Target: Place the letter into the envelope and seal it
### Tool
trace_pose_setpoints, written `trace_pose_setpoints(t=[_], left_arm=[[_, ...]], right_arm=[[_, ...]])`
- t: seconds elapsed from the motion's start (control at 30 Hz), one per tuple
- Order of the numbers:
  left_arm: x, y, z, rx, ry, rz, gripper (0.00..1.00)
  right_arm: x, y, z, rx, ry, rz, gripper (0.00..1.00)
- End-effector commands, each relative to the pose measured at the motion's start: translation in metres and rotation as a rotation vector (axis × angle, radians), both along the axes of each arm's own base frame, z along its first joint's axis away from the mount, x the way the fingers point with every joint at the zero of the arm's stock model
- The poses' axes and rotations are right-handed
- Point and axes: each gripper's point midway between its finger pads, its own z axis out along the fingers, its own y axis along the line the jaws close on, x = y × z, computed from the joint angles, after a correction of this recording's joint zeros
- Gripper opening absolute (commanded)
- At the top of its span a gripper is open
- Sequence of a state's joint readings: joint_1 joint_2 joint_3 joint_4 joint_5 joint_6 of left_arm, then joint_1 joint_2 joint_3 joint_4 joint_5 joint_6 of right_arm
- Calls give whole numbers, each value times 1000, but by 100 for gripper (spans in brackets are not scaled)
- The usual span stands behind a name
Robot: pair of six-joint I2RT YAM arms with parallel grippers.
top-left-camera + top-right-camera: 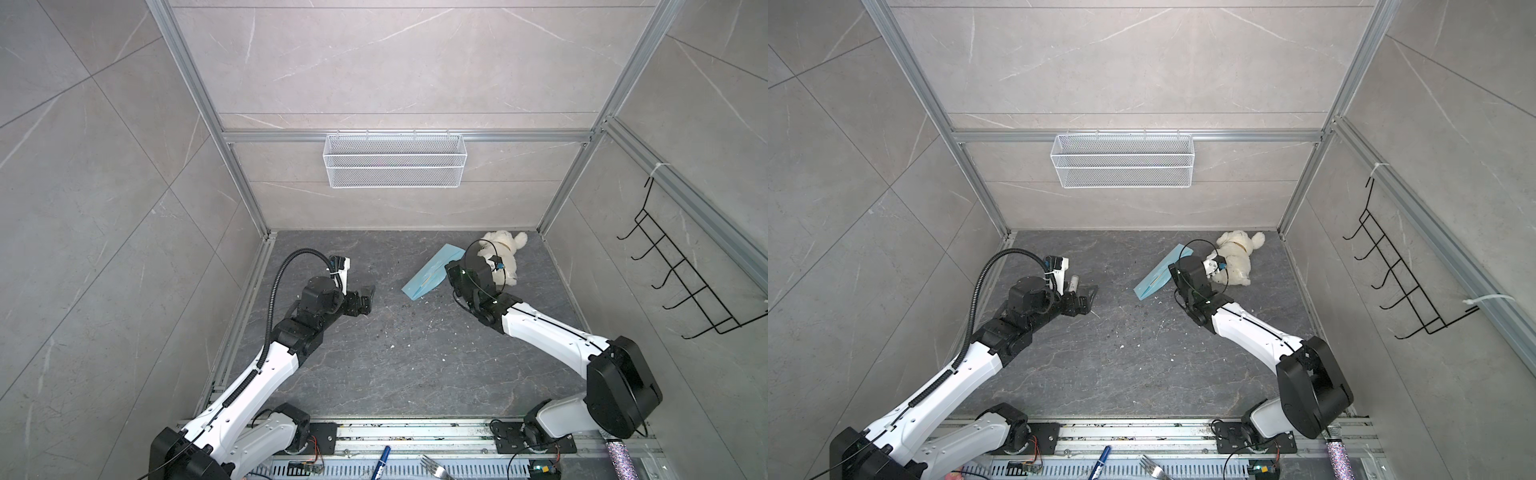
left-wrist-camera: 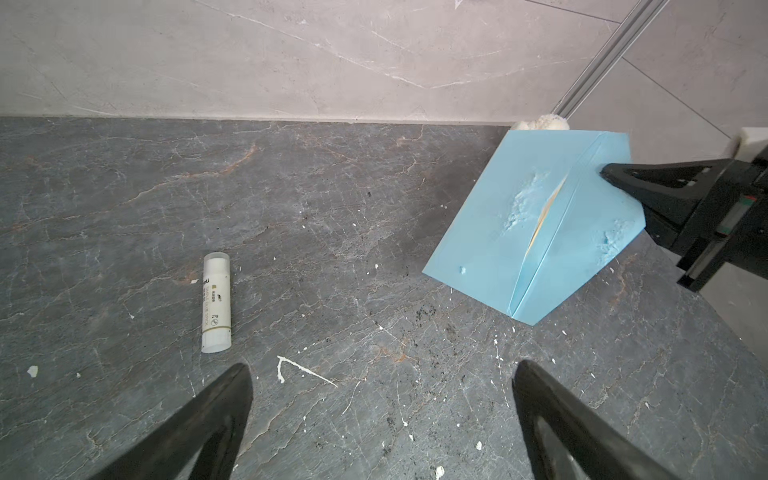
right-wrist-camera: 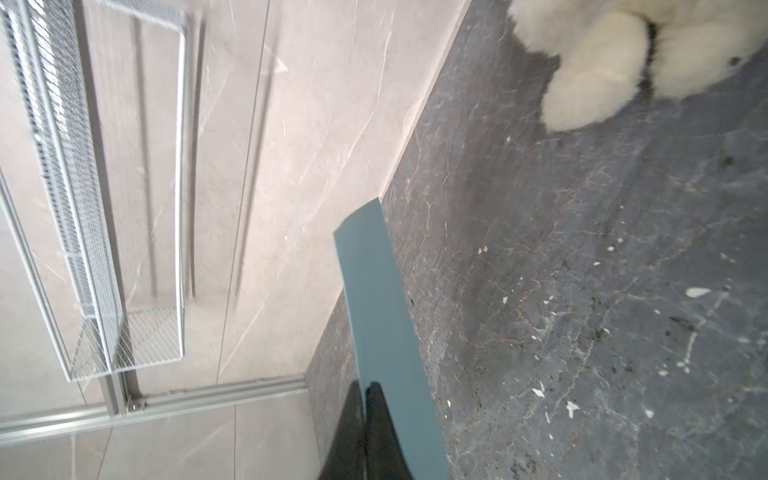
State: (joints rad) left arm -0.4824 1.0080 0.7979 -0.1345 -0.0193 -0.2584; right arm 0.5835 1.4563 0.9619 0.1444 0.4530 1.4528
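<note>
Paper-light and floppy, the envelope (image 2: 490, 232) is pinched at one edge by your right gripper (image 2: 604, 171); left gripper (image 2: 382, 365) gapes empty, so take the free corner.

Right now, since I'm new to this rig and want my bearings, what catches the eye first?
The light blue envelope, pinched at one edge by the shut right gripper and held tilted over the dark table at the back right, stands out most. A white plush toy lies just behind it in the back right corner. A white glue stick lies ahead of the open left gripper.
</note>
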Motion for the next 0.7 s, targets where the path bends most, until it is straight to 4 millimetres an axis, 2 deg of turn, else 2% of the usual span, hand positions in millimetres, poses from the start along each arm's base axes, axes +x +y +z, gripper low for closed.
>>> trace_pose_setpoints(t=[0.0,0.23,0.43,0.6,0.67], left_arm=[[-2,-3,9,-35,-20,-13,100],[-6,-8,7,-54,0,-44,100],[-11,-10,3,-74,26,-56,100],[-15,-11,-5,-101,47,-57,100],[-16,-13,-8,-111,59,-63,99]], right_arm=[[-16,-42,-4,22,6,-309,0],[-50,-54,-71,91,107,-520,0],[-88,-65,-113,42,181,-625,0],[-114,-62,-142,28,251,-612,0],[-122,-59,-150,21,271,-590,11]])
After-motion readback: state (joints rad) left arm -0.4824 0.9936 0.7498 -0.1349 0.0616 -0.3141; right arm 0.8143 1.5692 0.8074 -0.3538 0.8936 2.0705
